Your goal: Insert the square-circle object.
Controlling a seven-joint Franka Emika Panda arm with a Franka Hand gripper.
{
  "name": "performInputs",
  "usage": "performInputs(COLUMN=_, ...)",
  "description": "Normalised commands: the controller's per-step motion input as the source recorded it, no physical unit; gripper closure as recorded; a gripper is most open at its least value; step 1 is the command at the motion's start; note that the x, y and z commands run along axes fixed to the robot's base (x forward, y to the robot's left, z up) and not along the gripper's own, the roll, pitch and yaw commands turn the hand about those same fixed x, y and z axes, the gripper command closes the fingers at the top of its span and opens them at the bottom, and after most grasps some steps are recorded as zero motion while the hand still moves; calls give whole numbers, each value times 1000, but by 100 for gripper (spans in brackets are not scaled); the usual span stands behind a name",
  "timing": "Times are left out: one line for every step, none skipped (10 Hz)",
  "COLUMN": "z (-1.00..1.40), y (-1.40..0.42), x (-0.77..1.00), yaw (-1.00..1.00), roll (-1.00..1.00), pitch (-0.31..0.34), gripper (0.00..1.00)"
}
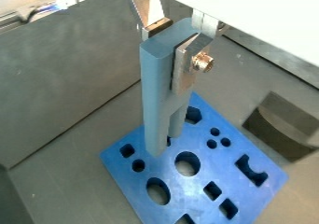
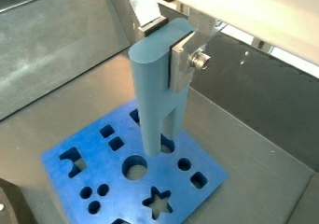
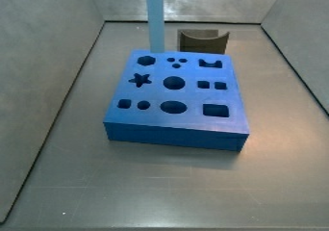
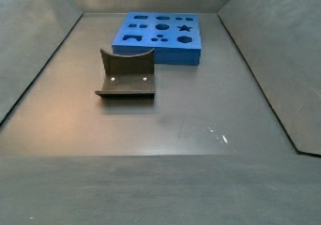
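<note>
My gripper is shut on the top of the square-circle object, a tall light-blue bar held upright; both wrist views show it. Its two legs hang in the air, well above the blue block with shaped holes. The legs do not touch the block or sit in a hole. In a side view the bar hangs above the block's far left part, and the gripper is out of that view. The block also shows far back in a side view.
A dark grey fixture with a curved notch stands on the floor apart from the block, seen also in a side view and a wrist view. Grey walls ring the floor on all sides.
</note>
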Motion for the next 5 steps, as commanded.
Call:
performInputs(z=-94, y=-120, x=0, yaw=-957, roll=111, pitch=0, gripper=100)
performInputs(z=-54, y=-106, x=0, yaw=-960, roll=123, pitch=3, gripper=100)
performInputs(z=0, y=-63, x=-49, yaw=-946, roll=180, pitch=10, gripper=100)
performInputs(z=0, y=-71, x=-66, yaw=-926, roll=200, pitch=17, gripper=100)
performInputs(z=0, y=-77, x=-83, yaw=-926, roll=197, pitch=27, gripper=100)
